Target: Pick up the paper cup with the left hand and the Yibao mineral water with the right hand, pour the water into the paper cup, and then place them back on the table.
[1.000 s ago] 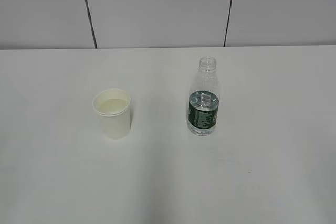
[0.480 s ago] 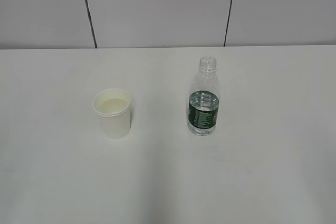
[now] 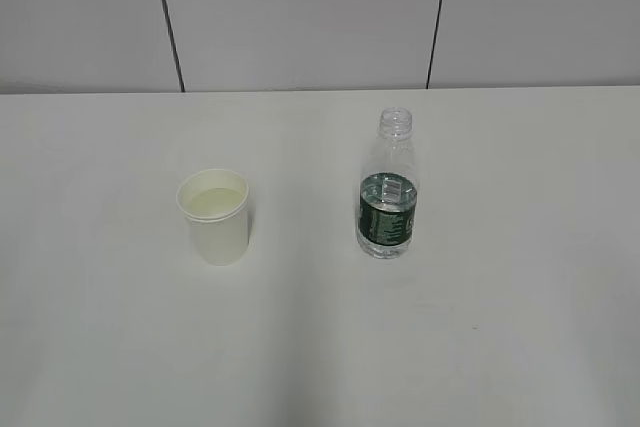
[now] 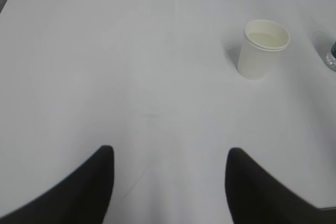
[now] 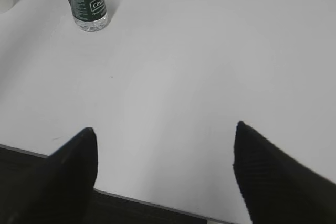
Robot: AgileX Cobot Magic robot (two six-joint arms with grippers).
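The cream-white paper cup (image 3: 214, 215) stands upright on the white table (image 3: 500, 327), left of centre; it also shows in the left wrist view (image 4: 262, 49), far ahead and to the right. The uncapped Yibao bottle (image 3: 388, 187) with its dark green label stands upright to the cup's right; it also shows in the right wrist view (image 5: 86, 1), far up left. My left gripper (image 4: 170, 153) is open and empty over bare table. My right gripper (image 5: 165, 129) is open and empty near the table's front edge. Neither arm shows in the exterior view.
A grey panelled wall with dark seams (image 3: 300, 17) stands behind the table. The table's front edge (image 5: 157, 203) runs just under my right gripper, with dark floor below it.
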